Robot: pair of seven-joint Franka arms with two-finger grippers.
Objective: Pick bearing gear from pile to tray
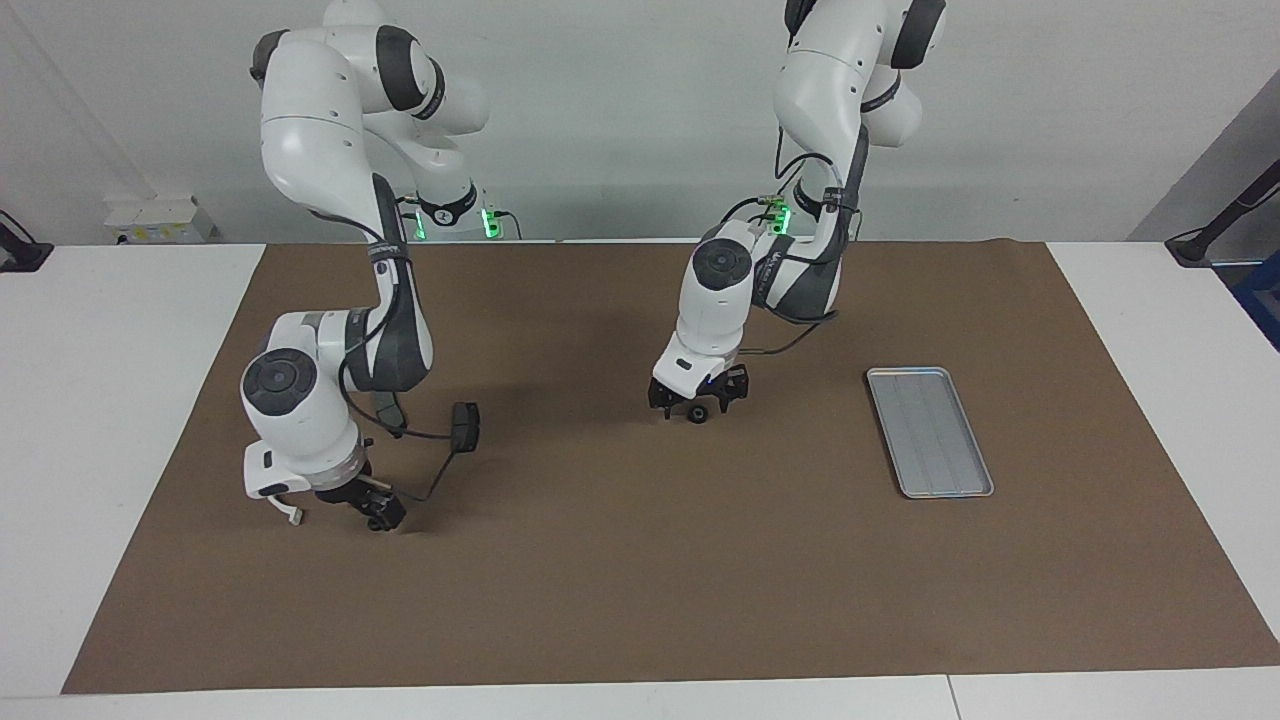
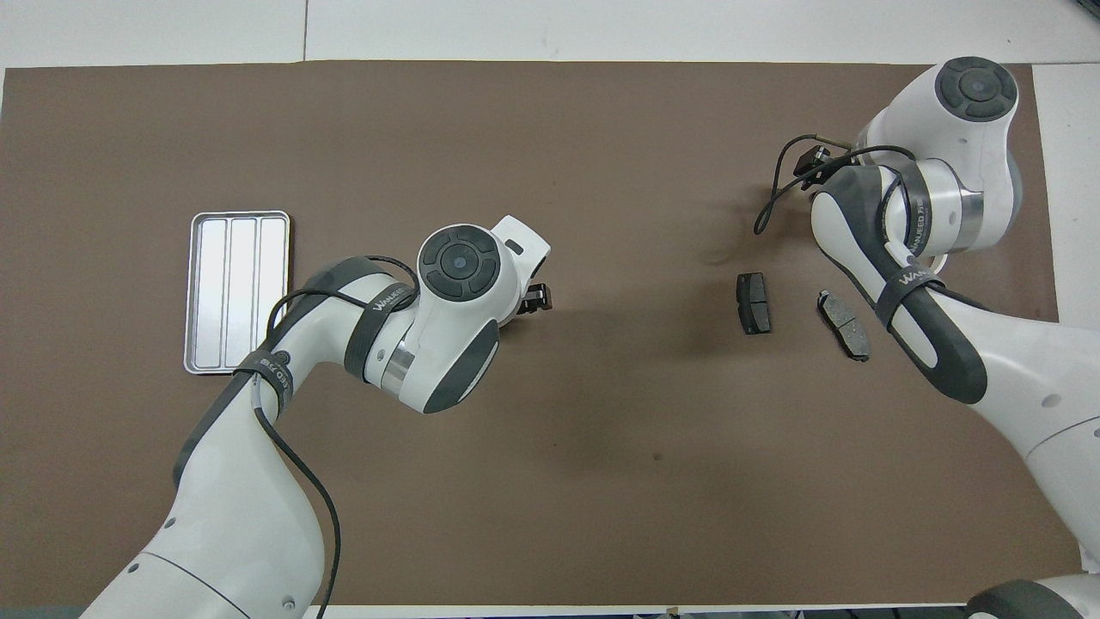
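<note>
Left gripper (image 1: 698, 402) low over mat, fingers spread wide, straddling small black gear (image 1: 699, 414); nothing gripped yet. You close here, then carry toward tray (image 1: 930, 432), at left arm's end; bare mat between.

Right gripper (image 1: 378, 516) open, down at other small black gear.

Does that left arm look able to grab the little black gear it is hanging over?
Probably yes. The left claw is down at the small black gear with its fingers spread to either side, and nothing else lies close by on the brown mat.
</note>
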